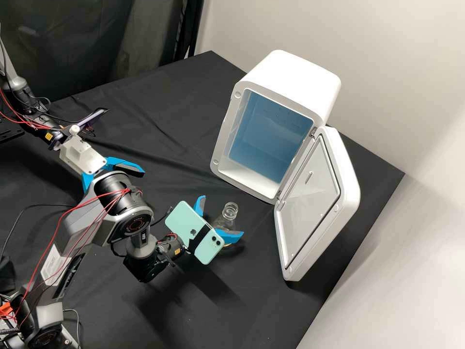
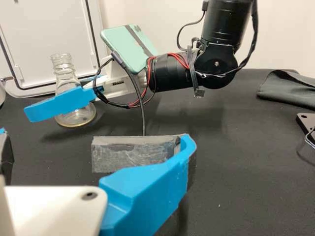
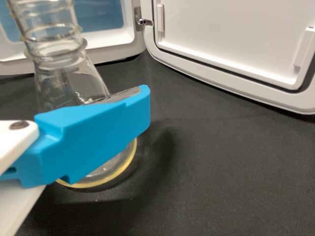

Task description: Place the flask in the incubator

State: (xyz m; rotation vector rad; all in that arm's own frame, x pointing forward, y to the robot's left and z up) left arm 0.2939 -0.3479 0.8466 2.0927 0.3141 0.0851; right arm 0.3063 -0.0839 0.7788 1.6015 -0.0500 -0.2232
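Note:
A clear glass flask stands upright on the black bench in front of the white incubator. The incubator's door hangs wide open and shows a blue inside. My right gripper is open, with one blue finger on each side of the flask's base. In the right wrist view one finger lies across the front of the flask. My left gripper is open and holds nothing, well to the left of the flask. In the left wrist view it faces the flask.
A mint-green phone is mounted on the right wrist. Red cables and brackets lie at the bench's left side. A dark cloth lies on the bench. The bench edge runs just right of the open door.

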